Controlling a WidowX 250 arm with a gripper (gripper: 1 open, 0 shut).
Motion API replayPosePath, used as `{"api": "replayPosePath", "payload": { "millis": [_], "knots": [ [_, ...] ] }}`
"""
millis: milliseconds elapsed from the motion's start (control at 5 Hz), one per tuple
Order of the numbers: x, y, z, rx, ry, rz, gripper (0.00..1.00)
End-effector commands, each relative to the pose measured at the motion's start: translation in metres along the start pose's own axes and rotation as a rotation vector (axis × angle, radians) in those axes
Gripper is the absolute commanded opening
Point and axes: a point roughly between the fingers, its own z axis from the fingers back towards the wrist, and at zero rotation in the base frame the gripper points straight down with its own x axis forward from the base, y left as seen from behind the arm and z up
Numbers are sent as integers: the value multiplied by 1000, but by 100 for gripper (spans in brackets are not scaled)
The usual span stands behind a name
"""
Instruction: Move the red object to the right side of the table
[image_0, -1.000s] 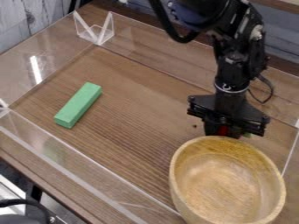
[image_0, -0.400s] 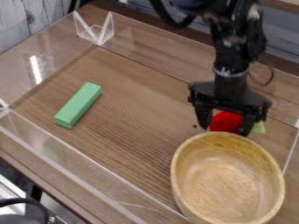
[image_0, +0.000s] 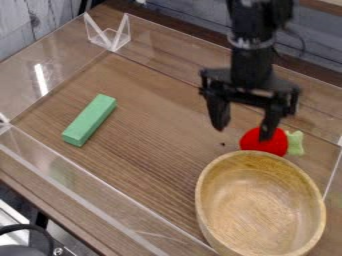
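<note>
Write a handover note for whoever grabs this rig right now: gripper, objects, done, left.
Gripper: open, holding nothing, raised above the table.
Red object: released, resting on the right side of the table, just behind the wooden bowl, below the gripper's right finger.
Green block: on the left side.
Done: the red object sits on the right side.
Left: retract the arm clear; nothing else apparent.

The gripper (image_0: 247, 116) is higher now than before. A second ago it sat low, right by the bowl's (image_0: 214, 180) far rim, with its fingers shut tight. Now the fingers are spread wide and hang in the air above the table (image_0: 154, 110). The red object (image_0: 263, 140) was between the fingers then. Now it lies free on the wood, with its green leaf showing on the right side.
</note>
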Motion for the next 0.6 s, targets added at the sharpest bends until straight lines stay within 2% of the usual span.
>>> {"api": "replayPosePath", "payload": {
  "millis": [0,200,400],
  "knots": [
    [23,12,31,-12,-87,-11,100],
    [22,5,24,-4,-94,-44,100],
    [21,0,18,-3,-85,-54,100]
  ]
}}
